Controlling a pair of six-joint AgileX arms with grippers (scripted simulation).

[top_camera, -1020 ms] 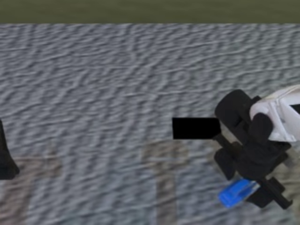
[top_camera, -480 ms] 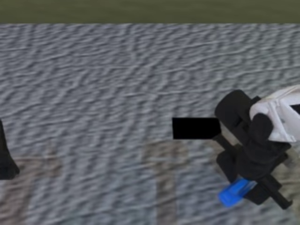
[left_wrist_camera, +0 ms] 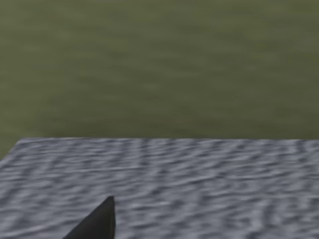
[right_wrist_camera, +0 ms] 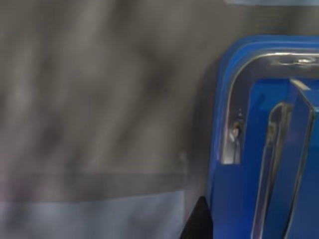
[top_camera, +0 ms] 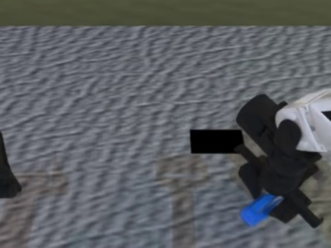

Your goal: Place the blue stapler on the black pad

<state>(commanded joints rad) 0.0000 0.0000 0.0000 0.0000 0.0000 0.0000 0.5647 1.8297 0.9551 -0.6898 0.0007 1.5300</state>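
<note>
- Right gripper (top_camera: 273, 202) is starting to lift the stapler (top_camera: 257, 211) near the table's (top_camera: 129, 93) right front; finger state: closed.
- Stapler is at 5 o'clock from the pad (top_camera: 215, 141), apart.
- Left gripper (top_camera: 6, 178) is sitting parked at left edge.

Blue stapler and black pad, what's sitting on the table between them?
Nothing. In the top view, only bare grey table separates the blue stapler from the black pad; the right gripper hangs beside that stretch, holding the stapler.

Stapler (top_camera: 256, 212) right of, nearer than pad (top_camera: 215, 141)
</note>
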